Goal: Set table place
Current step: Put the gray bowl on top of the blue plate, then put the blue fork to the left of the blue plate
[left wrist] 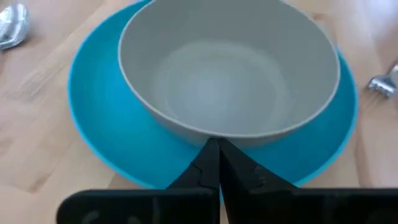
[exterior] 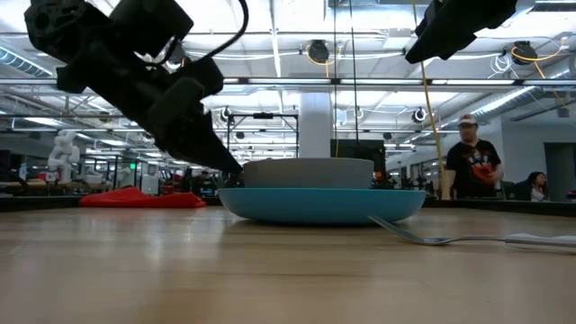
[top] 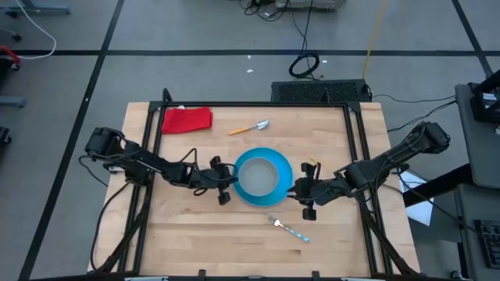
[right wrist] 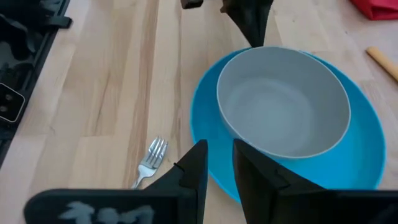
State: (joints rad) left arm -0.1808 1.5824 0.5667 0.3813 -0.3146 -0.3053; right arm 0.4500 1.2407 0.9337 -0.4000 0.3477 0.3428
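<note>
— So where's the blue plate (top: 262, 176)?
— Centre of the high view, grey bowl (top: 258, 177) on it; spoon (top: 248, 127) above, fork (top: 290, 229) below.
— Left gripper (top: 231, 181)?
— Fingers pressed together at the plate's left rim, holding nothing.
— Right gripper (top: 298, 187)?
— At the right rim, slightly parted, empty.

You've got the bowl (top: 258, 176) sitting in the plate (top: 244, 190) mid-table (top: 195, 234). Left hand (top: 227, 183) is at the plate's left rim, right hand (top: 303, 190) just off its right rim. Spoon (top: 250, 128) lies behind the plate, fork (top: 290, 229) in front, cloth (top: 187, 119) at the back left.
</note>
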